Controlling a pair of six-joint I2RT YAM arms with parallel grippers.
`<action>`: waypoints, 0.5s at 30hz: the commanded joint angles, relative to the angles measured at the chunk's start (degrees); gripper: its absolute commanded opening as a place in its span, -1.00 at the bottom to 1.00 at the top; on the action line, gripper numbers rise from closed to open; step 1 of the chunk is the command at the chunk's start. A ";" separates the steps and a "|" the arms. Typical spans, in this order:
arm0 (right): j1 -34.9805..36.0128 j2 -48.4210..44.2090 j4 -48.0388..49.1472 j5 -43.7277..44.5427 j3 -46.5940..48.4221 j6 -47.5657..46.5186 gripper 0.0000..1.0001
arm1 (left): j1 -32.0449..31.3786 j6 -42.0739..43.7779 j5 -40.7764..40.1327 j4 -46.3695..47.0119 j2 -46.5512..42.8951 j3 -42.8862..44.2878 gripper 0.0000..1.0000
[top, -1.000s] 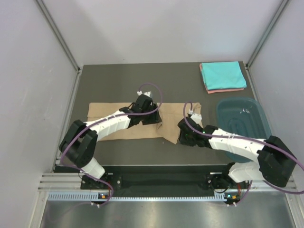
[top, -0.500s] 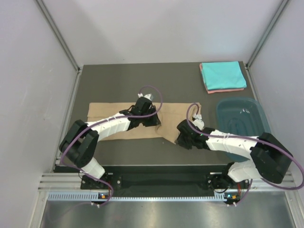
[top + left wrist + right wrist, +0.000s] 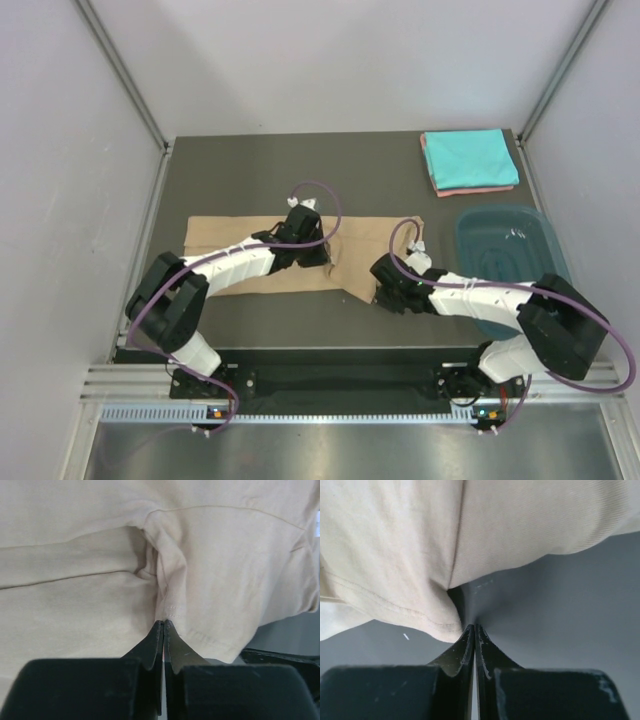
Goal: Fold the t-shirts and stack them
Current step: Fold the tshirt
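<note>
**Both pincers nipped onto the tan shirt's right end**

Tan t-shirt (image 3: 215, 233) lies spread as a long band across the middle of the dark table (image 3: 260, 175), left to right, nearer my arms than the far wall. Its right end is rumpled and partly doubled over.

Left gripper (image 3: 322, 256) is down on the cloth right of the shirt's centre. In the left wrist view its fingers (image 3: 156, 642) are pressed tight together with a hemmed fold of the tan t-shirt (image 3: 225, 570) pinched at the tips; cloth bunches into a ridge just above them.

Right gripper (image 3: 377, 291) sits low at the shirt's near right edge. In the right wrist view the fingers (image 3: 485, 650) are pressed together too. The hem of the tan t-shirt (image 3: 395, 555) is drawn into a crease that runs to the tips, so I read it as nipping that edge. Bare table shows to its right.

Far right corner: turquoise t-shirt (image 3: 468, 157) folded, lying on the salmon-pink t-shirt (image 3: 490, 189), of which only the near edge shows. Dark teal tub (image 3: 500, 213) sits near of that stack, beyond the right arm.
</note>
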 commanded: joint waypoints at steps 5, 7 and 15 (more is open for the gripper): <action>0.49 -4.99 -2.99 4.80 0.49 -1.48 -1.00 | -0.19 -1.17 -7.99 -7.06 0.72 3.65 -1.00; 0.41 -5.09 -1.94 3.58 0.66 -1.57 -1.00 | -0.19 -1.35 -8.61 -8.47 1.33 4.10 -1.00; 2.69 0.53 0.53 -1.44 3.47 1.33 -0.55 | -0.10 -3.36 -9.41 -10.06 3.70 4.27 -1.00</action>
